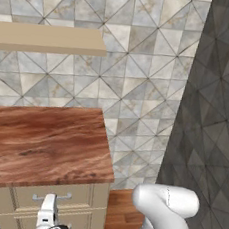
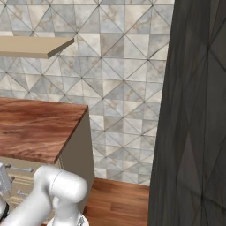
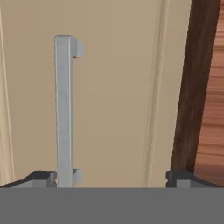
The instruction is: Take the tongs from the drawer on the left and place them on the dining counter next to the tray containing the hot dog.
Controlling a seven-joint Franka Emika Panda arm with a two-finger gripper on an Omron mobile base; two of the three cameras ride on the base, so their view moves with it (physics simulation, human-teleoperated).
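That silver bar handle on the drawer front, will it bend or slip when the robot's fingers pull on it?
The handle looks like rigid metal fixed on two posts, so it probably won't bend. Its smooth finish may be slippery. The open gripper sits off-centre, one fingertip beside the bar, so a pull might slip.

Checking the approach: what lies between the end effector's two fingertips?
In the hand view, the end effector is open; the drawer front's handle lies between, close beside one fingertip.

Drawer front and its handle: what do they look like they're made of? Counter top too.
The drawer front looks like beige painted wood, matte, with a panelled edge. Its handle looks like brushed silver metal, a plain bar on two posts. The counter top looks like reddish-brown wood, with streaky grain, though it could be laminate.
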